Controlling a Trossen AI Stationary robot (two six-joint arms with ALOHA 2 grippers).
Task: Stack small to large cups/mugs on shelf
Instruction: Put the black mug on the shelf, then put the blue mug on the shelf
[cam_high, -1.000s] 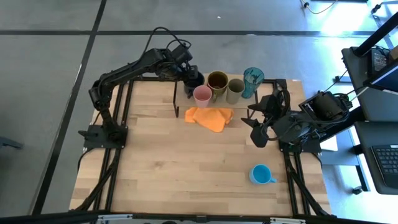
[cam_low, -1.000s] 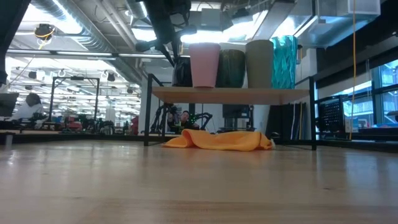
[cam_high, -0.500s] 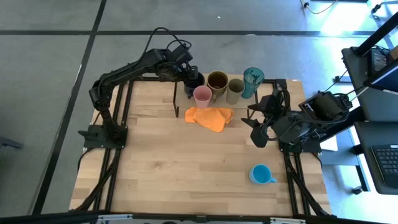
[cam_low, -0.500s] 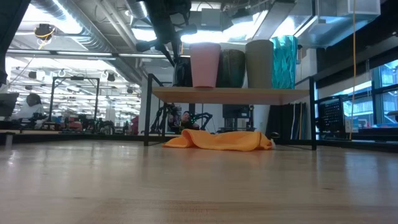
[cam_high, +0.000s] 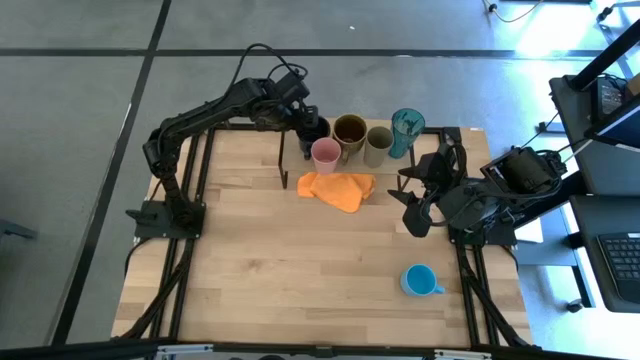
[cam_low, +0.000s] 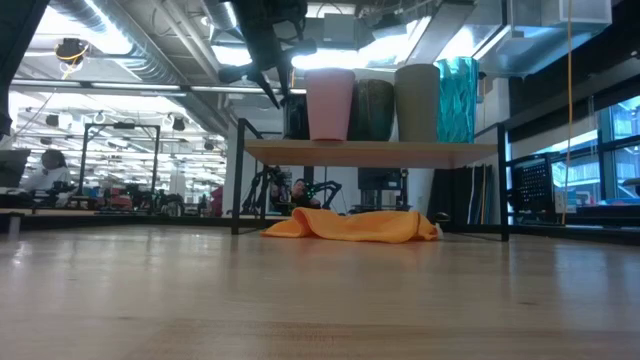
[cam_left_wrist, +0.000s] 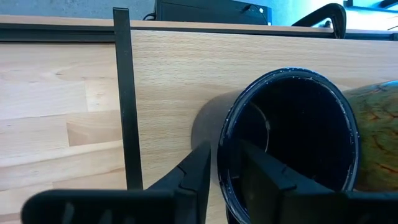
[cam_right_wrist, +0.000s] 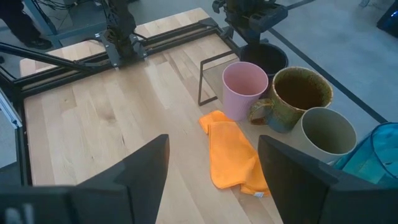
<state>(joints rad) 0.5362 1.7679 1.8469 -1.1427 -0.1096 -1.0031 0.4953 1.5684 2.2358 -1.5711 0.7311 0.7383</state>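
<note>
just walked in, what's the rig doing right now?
It is lining cups up on the shelf. The left gripper is at the black mug on the shelf's left end, one finger inside the rim and one outside, with a slight gap around the wall. The pink cup, mustard-brown mug, olive-grey cup and teal tumbler are already up there. The light blue mug sits on the tabletop. The right gripper waits open at the right side.

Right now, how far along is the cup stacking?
Done: pink cup, mustard-brown mug, olive-grey cup and teal tumbler on the shelf. In hand: left gripper straddles the black mug's rim. Left: light blue mug on the table.
</note>
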